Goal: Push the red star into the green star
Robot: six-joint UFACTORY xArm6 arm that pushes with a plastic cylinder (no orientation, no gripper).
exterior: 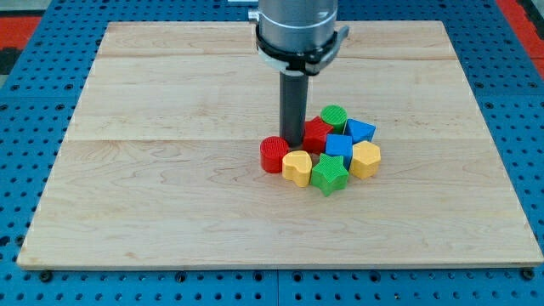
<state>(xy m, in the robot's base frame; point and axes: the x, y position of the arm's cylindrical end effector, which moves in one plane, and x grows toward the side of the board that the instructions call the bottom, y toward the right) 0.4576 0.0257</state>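
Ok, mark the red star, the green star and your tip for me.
red star (318, 134): camera view, on its top face.
green star (329, 172): camera view, middle of its top face.
my tip (292, 141): camera view, the rod's very end.

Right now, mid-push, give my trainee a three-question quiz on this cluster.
1. True or false: the red star touches my tip.
2. Which block lies nearest the view's left: A) red cylinder B) blue triangle C) green cylinder?
3. What colour is the heart-shaped block beside the green star?

Key: 1 true; 2 A; 3 yellow.
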